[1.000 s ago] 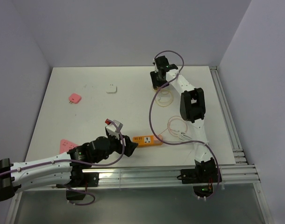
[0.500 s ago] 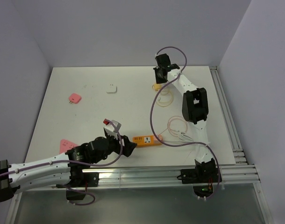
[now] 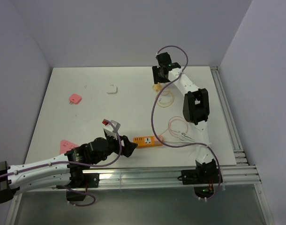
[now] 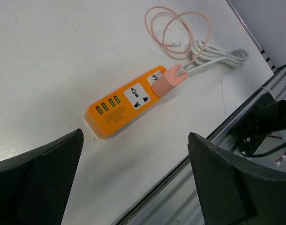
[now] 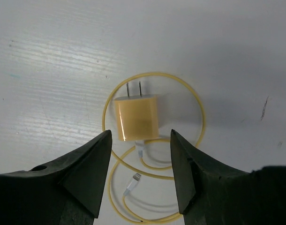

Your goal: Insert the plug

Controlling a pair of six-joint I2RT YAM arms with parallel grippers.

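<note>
A yellow plug (image 5: 136,118) with two prongs lies flat on the table at the far centre, inside its coiled yellow cable (image 5: 154,187); it shows small in the top view (image 3: 157,87). My right gripper (image 5: 139,140) hangs just above it, open, fingers on either side of its near end, not touching. An orange power strip (image 4: 126,107) lies near the front rail (image 3: 148,140), with a pink plug (image 4: 169,80) sitting in its far socket and one socket free. My left gripper (image 4: 136,154) is open and empty, just short of the strip's USB end.
A pink cable coil (image 4: 178,28) and a white cord (image 4: 218,55) lie beyond the strip. A pink adapter (image 3: 75,98), a white adapter (image 3: 112,89) and a pink flat piece (image 3: 66,144) lie on the left half. The metal rail (image 4: 213,154) runs along the front edge.
My right gripper has shifted slightly back and over the yellow plug. My left arm has stayed almost still by the orange strip.
</note>
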